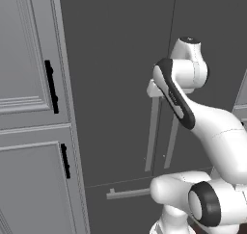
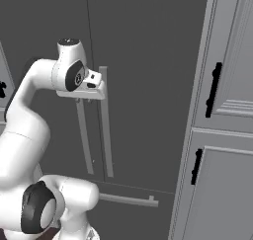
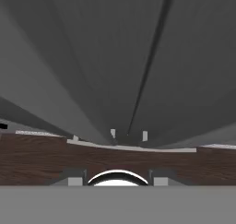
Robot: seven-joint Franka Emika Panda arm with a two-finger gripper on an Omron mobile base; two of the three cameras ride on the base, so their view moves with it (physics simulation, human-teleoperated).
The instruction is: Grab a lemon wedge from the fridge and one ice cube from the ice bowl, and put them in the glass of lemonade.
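The fridge [image 1: 116, 59] [image 2: 148, 61] [image 3: 92, 57] stands straight ahead, a tall dark grey unit with both doors shut. Two long pale vertical bar handles [image 1: 150, 141] [image 2: 107, 135] flank its centre seam. My gripper [image 1: 155, 96] [image 2: 84, 100] hangs at the top ends of these bars, pointing down along the door face. In the hand view its fingertips [image 3: 73, 177] stand apart with nothing between them, so the gripper [image 3: 117, 178] is open. The lemon wedge, the ice bowl and the glass of lemonade are out of view.
Panelled grey cabinets with black handles stand left of the fridge [image 1: 29, 84] and right of it [image 2: 232, 86]. A pale horizontal bar handle [image 1: 128, 193] [image 2: 128, 200] [image 3: 133, 148] crosses the fridge's lower drawer. Brown wooden floor [image 3: 41, 158] lies below.
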